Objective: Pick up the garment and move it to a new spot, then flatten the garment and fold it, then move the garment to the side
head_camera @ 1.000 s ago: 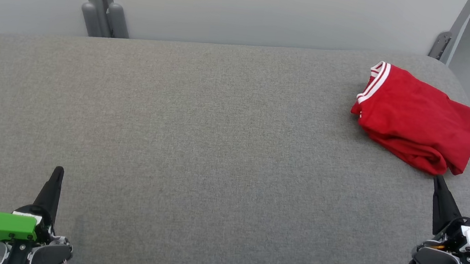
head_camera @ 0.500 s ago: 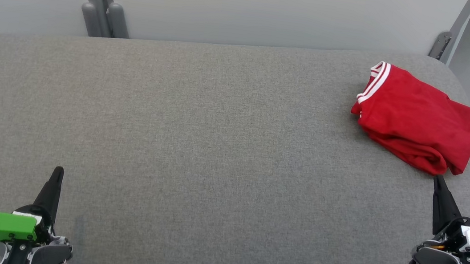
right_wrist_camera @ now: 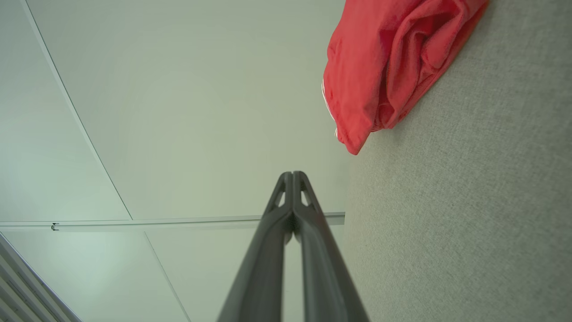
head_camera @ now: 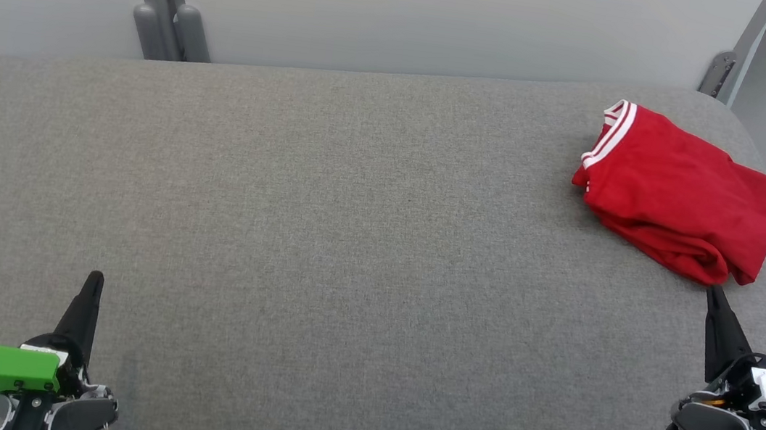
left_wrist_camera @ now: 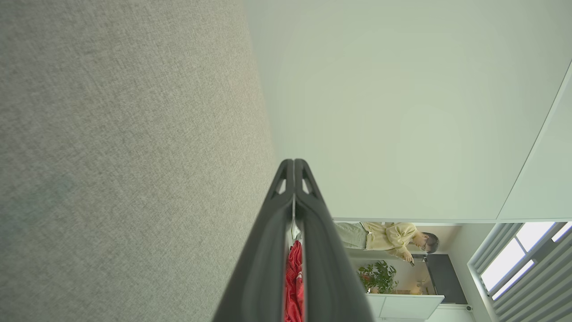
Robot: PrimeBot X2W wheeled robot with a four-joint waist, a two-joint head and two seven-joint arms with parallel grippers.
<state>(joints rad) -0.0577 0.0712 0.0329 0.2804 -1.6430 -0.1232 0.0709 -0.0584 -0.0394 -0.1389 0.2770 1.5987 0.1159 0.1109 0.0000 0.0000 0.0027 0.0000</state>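
Lower left of the head view: left gripper, fingers pressed fully together, holding nothing, hovering low over the grey upholstered surface. Same in the left wrist view: no gap at the tips, and low between the finger bases a sliver of the red jersey, far behind and not gripped. Also in that view, at lower right, a person standing in the background, well apart from the work.

Upper right of the head view: the red jersey with white-striped trim, lying as a compact, roughly folded bundle near the right edge of the surface. Fits two readings: folded and already put to the side, or bundled there and waiting for a pick-up. Cannot be settled from this moment alone.

Lower right: right gripper, also closed tight and empty, tip just beside the near hem of the jersey, apparently not touching. In the right wrist view, tips together, with the red jersey ahead at upper right.

Possible trouble from here:
- A small forward drift of the right tip would be enough to snag the loose near hem and pull the layers open.
- So close to the rounded right edge, any push brings a risk of sliding off.
- With any pinch, a risk of catching only the top layer and so unrolling the bundle in the air.
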